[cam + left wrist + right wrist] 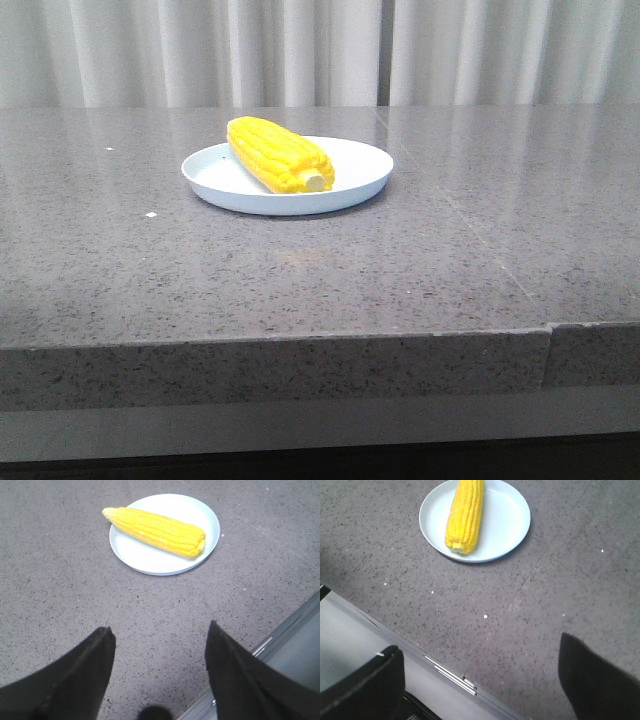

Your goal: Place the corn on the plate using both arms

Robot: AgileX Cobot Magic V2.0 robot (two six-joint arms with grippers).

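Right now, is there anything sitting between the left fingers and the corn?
Nothing visible. In the left wrist view, only bare grey table lies between the open left fingers and the corn, which already rests on the plate. The front view shows no other object near it.
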